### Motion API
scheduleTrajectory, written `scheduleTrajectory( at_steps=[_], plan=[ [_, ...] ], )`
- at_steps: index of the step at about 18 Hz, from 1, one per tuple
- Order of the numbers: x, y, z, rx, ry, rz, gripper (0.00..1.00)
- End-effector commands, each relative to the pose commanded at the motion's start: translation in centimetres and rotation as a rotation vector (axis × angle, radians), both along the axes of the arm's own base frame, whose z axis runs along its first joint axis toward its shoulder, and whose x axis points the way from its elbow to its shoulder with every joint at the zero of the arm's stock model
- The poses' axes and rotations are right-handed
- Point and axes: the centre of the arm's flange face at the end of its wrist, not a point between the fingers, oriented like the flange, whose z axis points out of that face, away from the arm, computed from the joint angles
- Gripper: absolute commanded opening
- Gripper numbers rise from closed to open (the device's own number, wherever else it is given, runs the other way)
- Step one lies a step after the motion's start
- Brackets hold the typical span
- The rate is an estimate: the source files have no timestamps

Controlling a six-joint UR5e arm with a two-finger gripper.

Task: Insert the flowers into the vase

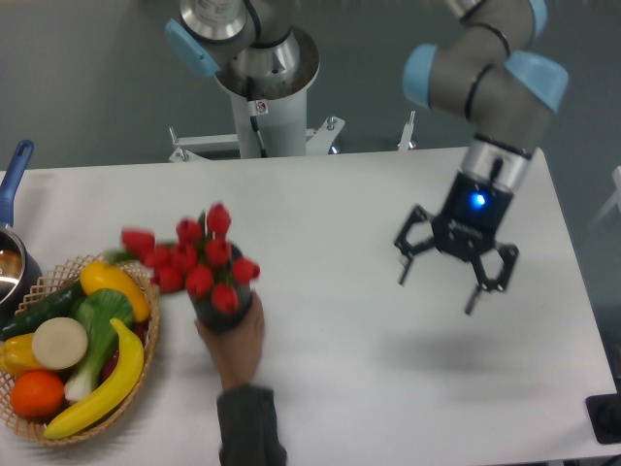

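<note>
The flowers [194, 254], a bunch of red tulip buds, stand with their heads above the dark vase [225, 313] at the left middle of the table. A person's hand [236, 340] grips the vase from the front and hides most of it; the stems are hidden. My gripper [439, 295] hangs above the right side of the table, far to the right of the vase. Its fingers [405, 270] are spread wide and hold nothing.
A wicker basket [146, 359] with colourful fruit and vegetables sits at the left front, close to the vase. A blue-handled metal pot [12, 254] is at the left edge. The robot's base column [264, 107] stands behind the table. A dark object [606, 417] sits at the right front corner.
</note>
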Motion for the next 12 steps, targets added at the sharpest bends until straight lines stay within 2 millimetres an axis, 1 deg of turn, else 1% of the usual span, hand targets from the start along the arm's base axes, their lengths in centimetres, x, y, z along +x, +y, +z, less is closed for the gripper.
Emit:
scheduleTrajectory(
  at_steps=[1, 3, 5, 8, 9, 12],
  plan=[
    [0.4, 0.9, -0.6, -0.077, 0.032, -0.004, 1.00],
    [0.6, 1.0, -2.1, -0.232, 0.094, -0.014, 1.00],
    [1.7, 1.8, -2.9, -0.327, 0.126, -0.036, 1.00],
    [3.0, 1.4, -3.8, -0.355, 0.115, -0.057, 1.00],
    [3.2, 1.3, -3.2, -0.358, 0.131, -0.075, 1.00],
    [3.9, 1.2, -4.0, -0.396, 0.148, -0.123, 1.00]
  ],
)
